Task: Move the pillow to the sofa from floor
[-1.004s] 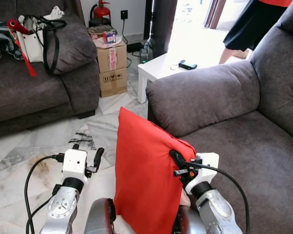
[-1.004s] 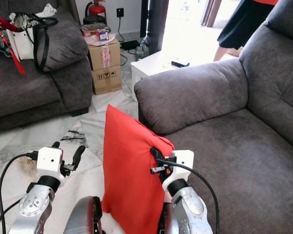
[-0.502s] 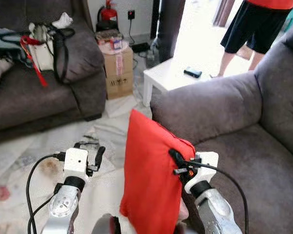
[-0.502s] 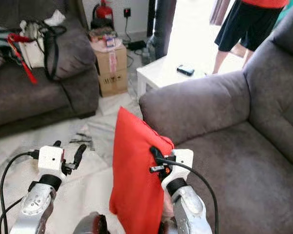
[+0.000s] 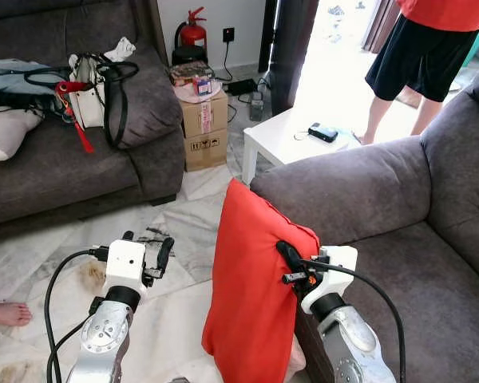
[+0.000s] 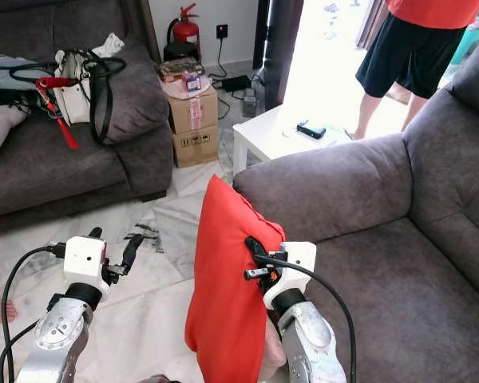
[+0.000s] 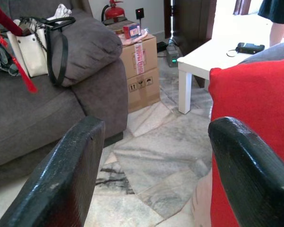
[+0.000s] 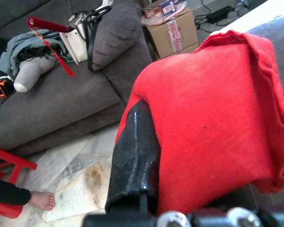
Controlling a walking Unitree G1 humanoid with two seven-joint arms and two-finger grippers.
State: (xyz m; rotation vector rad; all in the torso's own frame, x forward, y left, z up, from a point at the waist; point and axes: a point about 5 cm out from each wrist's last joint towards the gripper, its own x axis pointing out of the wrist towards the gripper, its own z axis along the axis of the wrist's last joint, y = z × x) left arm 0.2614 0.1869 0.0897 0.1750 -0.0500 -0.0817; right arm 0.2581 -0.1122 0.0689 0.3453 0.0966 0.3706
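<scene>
Beside the grey sofa, the red pillow hangs upright off the marble floor, its upper corner pinched in the jaws of the right gripper, just short of the armrest. This looks like the carry step; next the pillow needs moving right over the front edge onto the seat cushion. The left gripper hovers free, jaws spread. Behind are a white bench, cardboard boxes, a second sofa, and a person.
</scene>
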